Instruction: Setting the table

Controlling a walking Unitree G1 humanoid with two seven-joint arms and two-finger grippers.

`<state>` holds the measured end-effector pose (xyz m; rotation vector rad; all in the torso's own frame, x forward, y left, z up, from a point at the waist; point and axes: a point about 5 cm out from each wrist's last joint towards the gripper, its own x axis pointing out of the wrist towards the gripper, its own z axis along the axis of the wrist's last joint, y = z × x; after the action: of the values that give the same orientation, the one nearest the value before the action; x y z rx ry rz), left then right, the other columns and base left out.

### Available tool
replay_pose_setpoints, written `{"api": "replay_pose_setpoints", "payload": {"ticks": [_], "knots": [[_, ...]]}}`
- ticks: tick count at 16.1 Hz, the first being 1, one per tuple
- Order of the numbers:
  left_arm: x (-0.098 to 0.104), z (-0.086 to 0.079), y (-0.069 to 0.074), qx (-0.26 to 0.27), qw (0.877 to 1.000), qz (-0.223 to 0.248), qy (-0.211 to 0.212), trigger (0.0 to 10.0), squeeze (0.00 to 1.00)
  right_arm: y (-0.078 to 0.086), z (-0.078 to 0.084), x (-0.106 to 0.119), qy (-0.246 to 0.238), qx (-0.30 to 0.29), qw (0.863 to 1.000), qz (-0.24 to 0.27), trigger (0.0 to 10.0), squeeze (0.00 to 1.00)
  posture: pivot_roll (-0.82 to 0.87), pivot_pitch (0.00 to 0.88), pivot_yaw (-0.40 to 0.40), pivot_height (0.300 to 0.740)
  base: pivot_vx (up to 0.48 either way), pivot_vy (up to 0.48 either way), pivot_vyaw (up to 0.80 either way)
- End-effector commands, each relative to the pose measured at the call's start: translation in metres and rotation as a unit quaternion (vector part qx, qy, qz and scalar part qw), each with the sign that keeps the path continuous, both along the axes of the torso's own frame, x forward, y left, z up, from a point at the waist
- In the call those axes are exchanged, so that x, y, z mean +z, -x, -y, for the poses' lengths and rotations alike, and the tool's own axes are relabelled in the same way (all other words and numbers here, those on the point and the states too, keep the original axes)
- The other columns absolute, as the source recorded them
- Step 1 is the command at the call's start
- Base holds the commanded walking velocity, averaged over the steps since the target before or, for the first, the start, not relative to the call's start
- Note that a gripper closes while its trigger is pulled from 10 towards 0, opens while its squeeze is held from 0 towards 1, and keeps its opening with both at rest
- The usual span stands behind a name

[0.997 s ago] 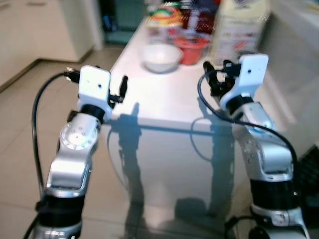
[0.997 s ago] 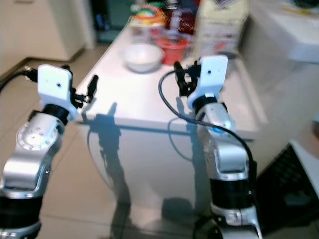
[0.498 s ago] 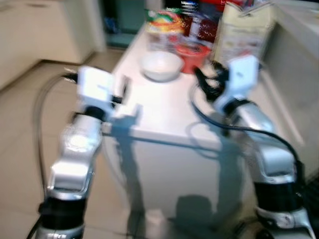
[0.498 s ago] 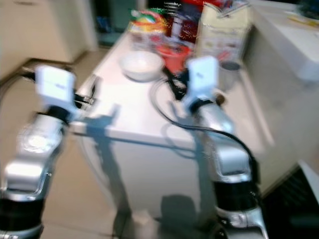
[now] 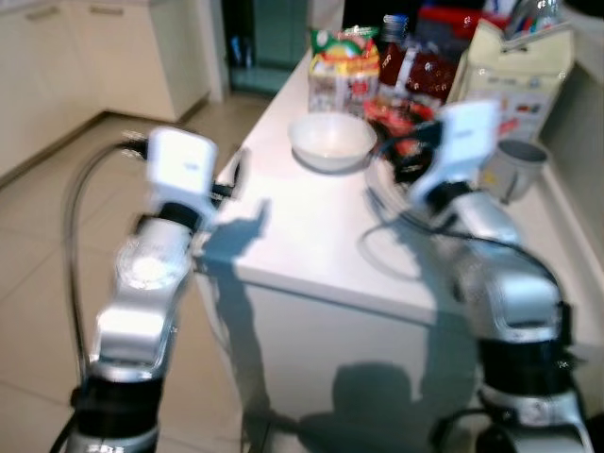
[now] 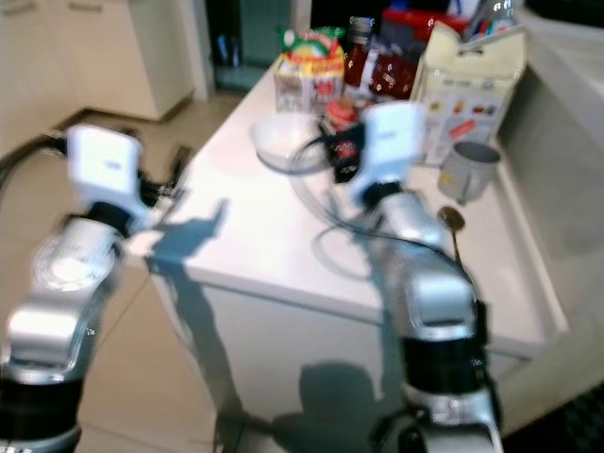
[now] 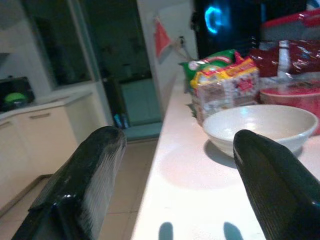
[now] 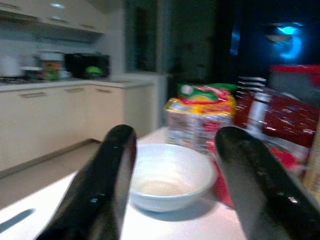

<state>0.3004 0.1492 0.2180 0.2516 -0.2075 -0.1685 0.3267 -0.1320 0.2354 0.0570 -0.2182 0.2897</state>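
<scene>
Both pairs of fingers are spread wide and hold nothing. Between my right gripper (image 8: 172,175) fingers I see the white bowl (image 8: 167,176) on the white table (image 5: 311,236), close in front. My left gripper (image 7: 175,170) is at the table's near left corner, and the same bowl lies further from it, in the right middle of that frame.

In the left eye view the bowl sits in the upper middle, with a packet of snacks (image 5: 343,64) just behind it and a red container (image 5: 392,115) beside it. A grey mug (image 6: 468,171) stands to the right, near a paper bag (image 6: 470,80), and a spoon (image 6: 451,225) lies below the mug.

The bowl is probably ceramic: stiff, smooth, a little heavy and easy to break. I judge the rim is the best place to pinch, one finger inside and one outside.

The head views are blurred, so the wrist views give the bowl's shape better; the mug and spoon I find in the eye views.
</scene>
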Motion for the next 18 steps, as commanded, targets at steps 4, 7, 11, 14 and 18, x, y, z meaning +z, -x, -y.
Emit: {"api": "replay_pose_setpoints", "payload": {"ticks": [4, 7, 11, 14, 18], "knots": [[0.004, -0.004, 0.003, -0.004, 1.000, 0.011, -0.013, 10.0, 0.00, -0.012, -0.011, 0.007, -0.011, 0.025, 0.998, -0.047, 10.0, 1.00, 0.04, 0.000, -0.019, 0.740, 0.000, 0.000, 0.00], [0.005, 0.000, 0.004, -0.027, 0.999, 0.008, -0.015, 10.0, 0.00, -0.035, -0.011, 0.010, -0.026, 0.006, 0.996, -0.090, 10.0, 1.00, 0.04, 0.000, -0.021, 0.740, 0.000, 0.000, 0.00], [0.006, 0.003, 0.006, -0.047, 0.999, 0.005, -0.023, 10.0, 0.00, -0.075, -0.015, 0.006, -0.059, -0.008, 0.987, -0.151, 10.0, 1.00, 0.04, 0.000, -0.034, 0.740, 0.000, 0.000, 0.00], [0.008, 0.001, 0.009, -0.057, 0.998, 0.004, -0.034, 10.0, 0.00, -0.091, -0.010, 0.007, -0.100, -0.051, 0.978, -0.178, 10.0, 1.00, 0.06, 0.015, -0.053, 0.740, 0.000, 0.000, 0.00], [0.012, 0.005, 0.024, -0.105, 0.993, 0.006, -0.054, 10.0, 0.00, -0.100, 0.010, 0.013, -0.187, -0.141, 0.947, -0.218, 10.0, 0.00, 0.09, 0.055, -0.080, 0.740, 0.000, 0.000, 0.00]]}}
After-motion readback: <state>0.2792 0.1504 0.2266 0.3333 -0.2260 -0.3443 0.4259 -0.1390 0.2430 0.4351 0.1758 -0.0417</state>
